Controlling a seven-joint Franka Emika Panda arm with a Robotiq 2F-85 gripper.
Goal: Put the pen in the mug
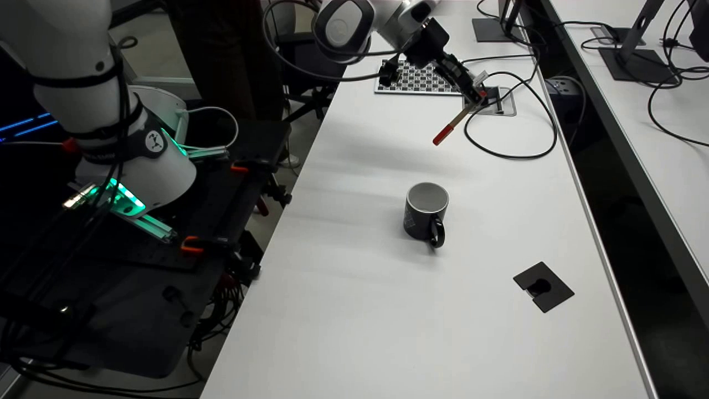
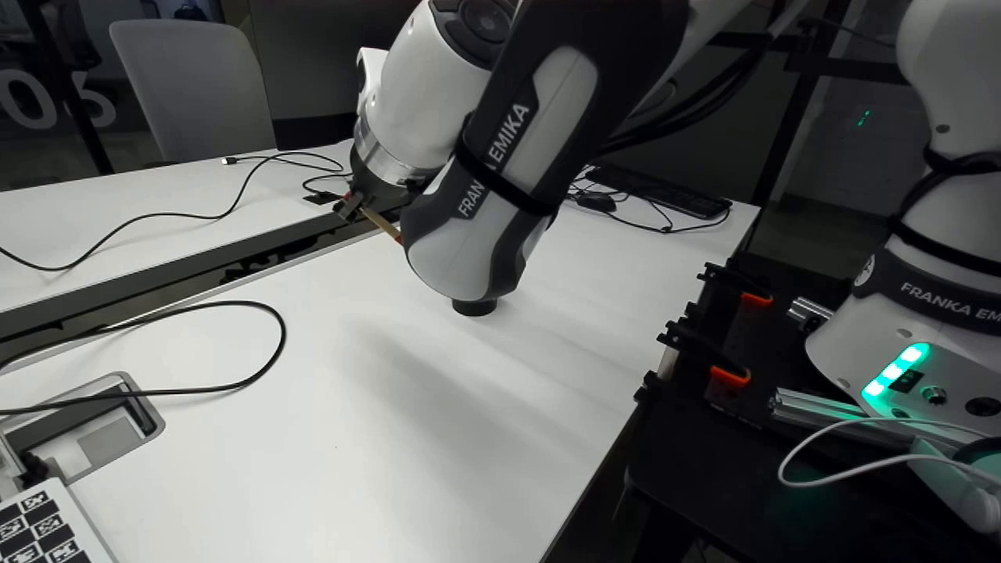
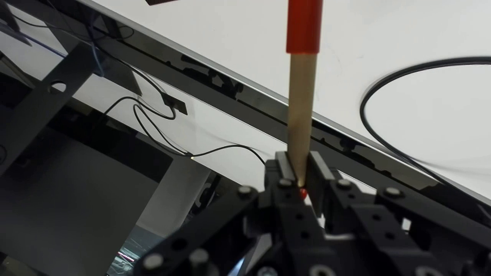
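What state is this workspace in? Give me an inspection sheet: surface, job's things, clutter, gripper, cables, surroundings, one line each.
Surface: white tabletop, soft shadows across it.
Job's things: mug upright on the tabletop; pen held apart from it, not yet inside.
Clutter: black-and-white patterned board and flat black plate on the tabletop; keyboard and mouse show in an exterior view.
Gripper: closed on the pen near one red end.
Cables: black cable loops on the tabletop; another black cable runs over the neighbouring table.
Surroundings: monitor stand, grey chair, and apparently someone's legs in dark trousers.
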